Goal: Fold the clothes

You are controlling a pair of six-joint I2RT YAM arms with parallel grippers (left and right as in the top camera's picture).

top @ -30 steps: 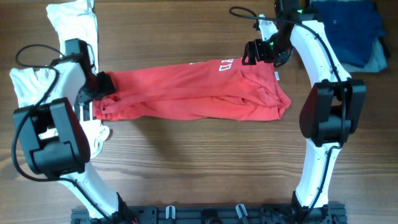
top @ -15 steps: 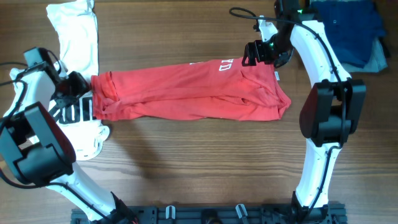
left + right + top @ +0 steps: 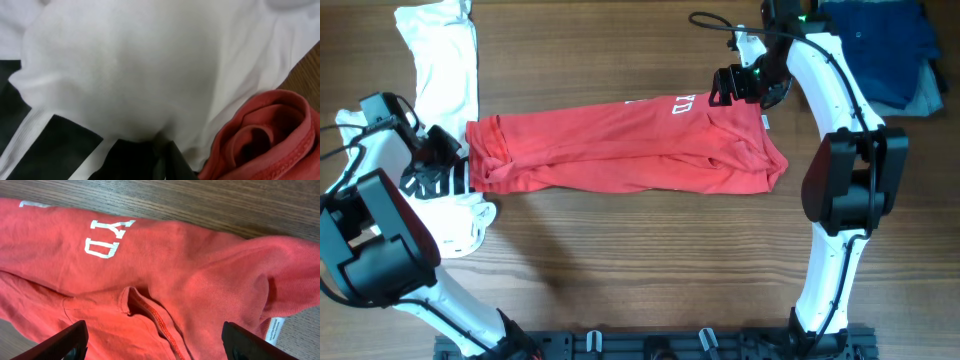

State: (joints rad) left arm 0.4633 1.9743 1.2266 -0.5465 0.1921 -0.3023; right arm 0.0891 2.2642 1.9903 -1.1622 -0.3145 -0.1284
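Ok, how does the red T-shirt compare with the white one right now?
The red T-shirt lies folded into a long band across the table; the white T-shirt sits rumpled at its left end, running the other way. The red one carries white lettering, the white one black print. Both are soft cloth, meeting at the red one's left end.

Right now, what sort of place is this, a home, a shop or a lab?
Probably a robotics test bench, not a home: a left arm and right arm rise from a black rail at the edge of a wooden table, with a red T-shirt laid out between them.
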